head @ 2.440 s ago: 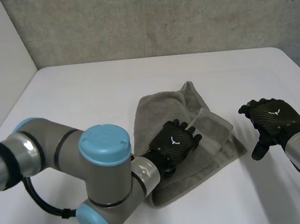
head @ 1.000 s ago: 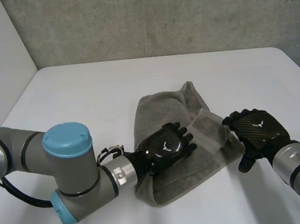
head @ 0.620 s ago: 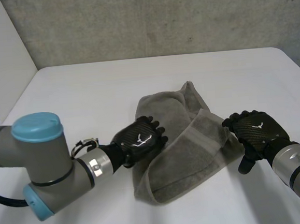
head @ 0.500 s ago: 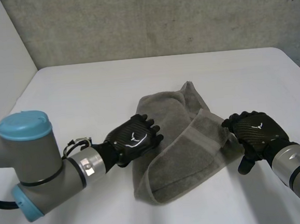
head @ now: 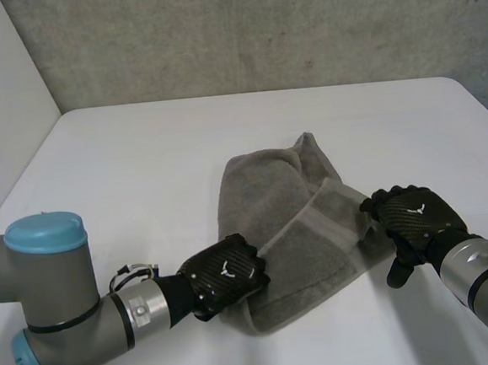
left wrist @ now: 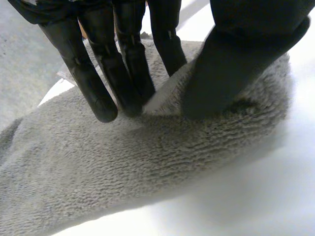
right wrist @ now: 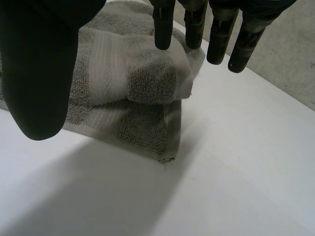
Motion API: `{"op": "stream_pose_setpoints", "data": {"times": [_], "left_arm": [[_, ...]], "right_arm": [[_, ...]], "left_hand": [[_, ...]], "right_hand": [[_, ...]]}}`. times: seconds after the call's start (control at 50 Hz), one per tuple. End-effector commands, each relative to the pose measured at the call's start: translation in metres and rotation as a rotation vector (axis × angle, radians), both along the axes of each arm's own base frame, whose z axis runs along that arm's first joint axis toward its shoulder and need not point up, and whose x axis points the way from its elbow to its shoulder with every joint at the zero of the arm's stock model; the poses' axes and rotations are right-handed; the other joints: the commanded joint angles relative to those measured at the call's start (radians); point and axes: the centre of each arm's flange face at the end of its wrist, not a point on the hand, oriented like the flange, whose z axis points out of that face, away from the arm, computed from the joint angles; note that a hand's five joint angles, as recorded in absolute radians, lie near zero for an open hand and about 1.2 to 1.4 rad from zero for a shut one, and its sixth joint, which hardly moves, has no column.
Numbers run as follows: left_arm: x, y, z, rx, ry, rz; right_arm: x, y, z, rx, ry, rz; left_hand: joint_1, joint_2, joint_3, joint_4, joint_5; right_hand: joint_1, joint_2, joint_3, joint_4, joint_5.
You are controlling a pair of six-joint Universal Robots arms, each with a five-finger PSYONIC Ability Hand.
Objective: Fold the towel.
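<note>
A grey towel (head: 289, 221) lies loosely folded and rumpled on the white table (head: 132, 157), with a pale woven band across its right part. My left hand (head: 226, 277) is at the towel's near left edge. In the left wrist view its thumb (left wrist: 246, 64) and fingers (left wrist: 123, 69) pinch a fold of the towel (left wrist: 147, 157) between them. My right hand (head: 414, 217) hovers at the towel's right corner with fingers straight and thumb apart. In the right wrist view the right hand (right wrist: 39, 69) hangs open above the banded corner (right wrist: 133, 83), holding nothing.
A grey wall (head: 257, 29) runs behind the table's far edge. My left arm (head: 61, 324) lies low along the near left of the table. Bare tabletop surrounds the towel on all sides.
My left hand slid off the towel's middle, back toward me to its near left edge, and closed its fingers on the cloth there. The right hand stayed open and barely moved.
</note>
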Motion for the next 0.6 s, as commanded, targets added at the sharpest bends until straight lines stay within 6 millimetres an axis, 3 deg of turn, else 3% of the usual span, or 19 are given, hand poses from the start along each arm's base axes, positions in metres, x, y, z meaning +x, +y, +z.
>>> {"op": "stream_pose_setpoints", "data": {"times": [0.02,0.22,0.28,0.32,0.42,0.6], "left_arm": [[-0.005,-0.014,0.009,-0.081,0.038,0.016],[-0.008,-0.033,0.018,-0.16,0.026,0.122],[-0.009,-0.042,0.031,-0.145,0.054,0.208],[-0.009,-0.049,0.055,-0.095,0.139,0.296],[-0.005,-0.057,0.076,-0.029,0.237,0.386],[-0.004,-0.055,0.09,-0.059,0.271,0.491]], "right_arm": [[0.0,0.0,-0.002,0.006,0.001,0.0],[-0.001,0.0,0.0,0.019,-0.005,-0.011],[-0.002,0.004,0.003,0.033,-0.003,-0.012],[-0.003,0.013,0.011,0.074,-0.006,-0.011],[-0.001,0.022,0.013,0.169,-0.08,-0.019],[0.013,0.028,0.014,0.266,-0.252,0.036]], "left_hand": [[0.309,0.312,0.323,0.321,0.322],[0.309,0.312,0.323,0.321,0.322],[0.309,0.312,0.323,0.321,0.322],[0.309,0.312,0.323,0.321,0.322],[0.309,0.312,0.323,0.321,0.322],[0.309,0.312,0.323,0.321,0.322]], "right_hand": [[-0.028,-0.044,-0.033,-0.054,-0.052],[-0.028,-0.044,-0.033,-0.054,-0.052],[-0.028,-0.044,-0.033,-0.054,-0.052],[-0.028,-0.044,-0.033,-0.054,-0.052],[0.044,0.027,0.038,0.018,0.019],[0.036,0.019,0.03,0.009,0.011]]}}
